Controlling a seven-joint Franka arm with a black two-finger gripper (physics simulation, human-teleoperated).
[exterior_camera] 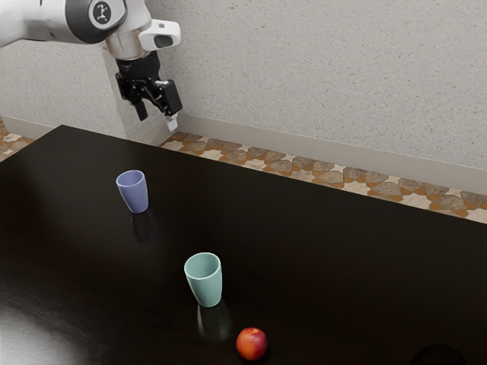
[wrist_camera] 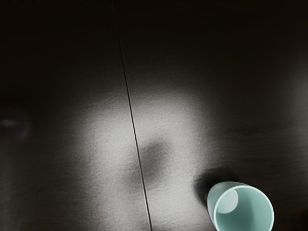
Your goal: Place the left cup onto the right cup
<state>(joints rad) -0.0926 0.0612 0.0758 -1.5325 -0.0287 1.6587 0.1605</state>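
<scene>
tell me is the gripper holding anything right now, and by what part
Nothing is held. The gripper hangs open and empty high over the table, well apart from the purple cup and the green cup.

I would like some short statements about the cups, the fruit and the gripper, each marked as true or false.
1. The purple cup and the green cup both stand upright on the table. True.
2. The gripper holds the purple cup. False: it hangs open above the table's far edge, holding nothing.
3. An apple lies near the green cup, not touching it. True.
4. The green cup is stacked on the purple cup. False: they stand apart.
</scene>
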